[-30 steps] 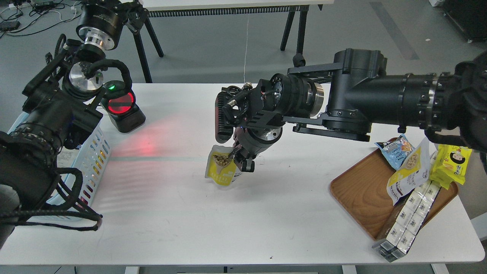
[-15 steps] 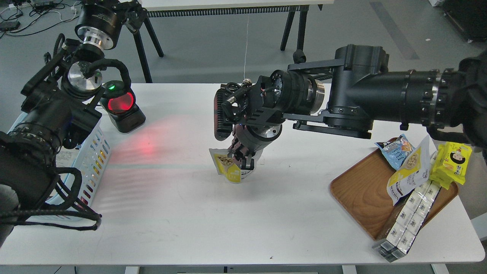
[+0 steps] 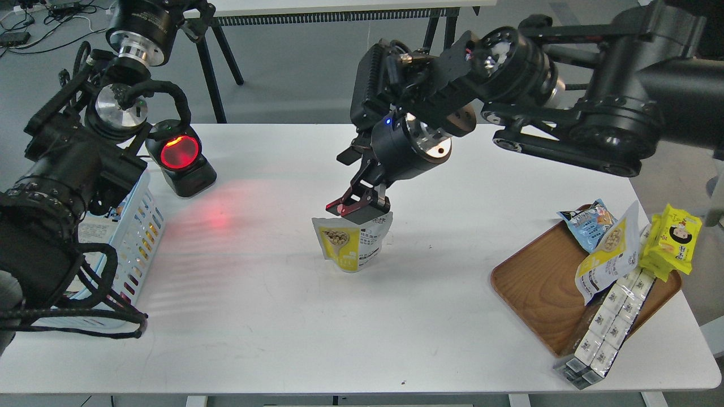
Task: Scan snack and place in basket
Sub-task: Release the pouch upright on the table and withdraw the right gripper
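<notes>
The snack (image 3: 349, 243), a white pouch with a yellow front panel, stands upright on the white table (image 3: 283, 316) near its middle. My right gripper (image 3: 362, 207) hangs just above the pouch's top edge with its jaws apart, holding nothing. The light blue basket (image 3: 142, 226) stands at the table's left edge, largely hidden behind my left arm. My left arm rises along the left side. Its gripper (image 3: 189, 12) is dark and cut by the top edge, so I cannot tell its state.
A black scanner (image 3: 181, 155) with a glowing red window stands at the back left and throws red light on the table. A brown wooden tray (image 3: 537, 282) at the right holds a second yellow-white pouch (image 3: 608, 254), a light blue packet (image 3: 588, 223), a bright yellow packet (image 3: 673, 240) and white boxes (image 3: 608, 325).
My right gripper set the pouch upright on the table, let go of it and rose above it as the arm swung up. The left arm barely moved.
</notes>
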You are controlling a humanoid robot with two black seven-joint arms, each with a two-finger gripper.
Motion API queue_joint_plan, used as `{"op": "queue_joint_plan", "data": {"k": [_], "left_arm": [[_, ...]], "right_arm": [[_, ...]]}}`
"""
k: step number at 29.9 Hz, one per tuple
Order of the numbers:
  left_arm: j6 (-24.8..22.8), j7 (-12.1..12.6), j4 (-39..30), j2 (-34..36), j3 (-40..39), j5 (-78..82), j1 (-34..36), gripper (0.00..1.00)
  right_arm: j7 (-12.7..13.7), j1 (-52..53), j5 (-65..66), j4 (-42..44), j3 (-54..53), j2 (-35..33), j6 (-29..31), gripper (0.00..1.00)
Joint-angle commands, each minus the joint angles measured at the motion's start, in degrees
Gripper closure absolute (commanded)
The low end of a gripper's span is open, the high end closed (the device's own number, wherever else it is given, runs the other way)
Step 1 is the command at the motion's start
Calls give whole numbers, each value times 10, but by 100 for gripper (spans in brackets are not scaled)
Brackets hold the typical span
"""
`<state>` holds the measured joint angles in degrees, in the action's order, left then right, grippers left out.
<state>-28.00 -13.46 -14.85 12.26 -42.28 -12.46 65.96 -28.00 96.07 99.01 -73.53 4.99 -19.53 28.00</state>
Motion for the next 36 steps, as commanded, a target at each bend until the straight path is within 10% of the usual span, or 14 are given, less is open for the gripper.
{"op": "queue_joint_plan", "data": {"k": [1, 28, 36], "left_arm": [[0, 4, -1, 19, 35, 9, 11, 0], [0, 6, -10, 53, 193, 363, 143, 0], [0, 6, -235, 152, 193, 478, 152, 1]], "right_arm": [[0, -11, -63, -2, -38, -48, 0, 3], [0, -207, -709, 276, -173, -179, 0, 1], [0, -263, -975, 367, -182, -150, 0, 1]]}}
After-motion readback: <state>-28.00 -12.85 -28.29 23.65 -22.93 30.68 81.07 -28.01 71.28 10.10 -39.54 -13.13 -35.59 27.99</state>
